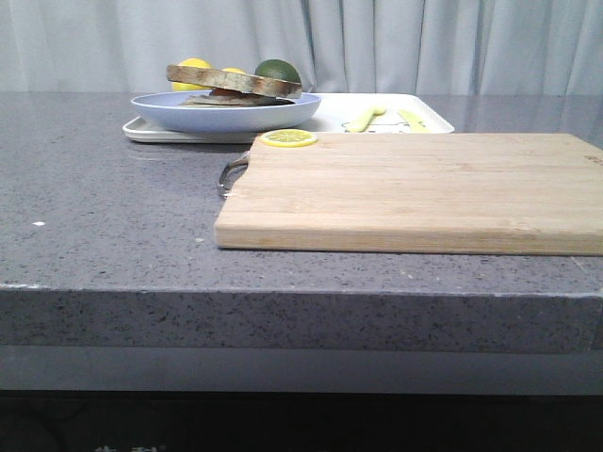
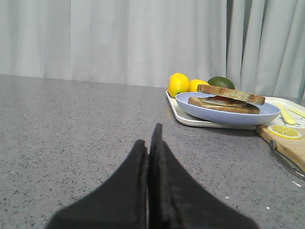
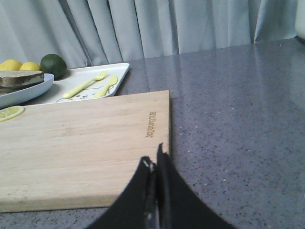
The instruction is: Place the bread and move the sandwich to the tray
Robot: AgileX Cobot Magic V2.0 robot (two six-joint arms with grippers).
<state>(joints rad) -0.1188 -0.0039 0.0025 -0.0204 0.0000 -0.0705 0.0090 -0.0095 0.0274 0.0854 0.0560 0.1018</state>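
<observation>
The sandwich lies on the round light-blue plate, and the plate rests on the left part of the white tray at the back of the table. A bread slice tops the sandwich, tilted over the reddish filling. In the left wrist view the plate stands ahead and right of my left gripper, which is shut and empty over bare table. My right gripper is shut and empty at the near right corner of the wooden cutting board. Neither gripper shows in the front view.
The cutting board fills the front right of the table, a lemon slice on its far left corner. Two lemons and a green avocado lie behind the plate. A yellow fork and spoon lie on the tray.
</observation>
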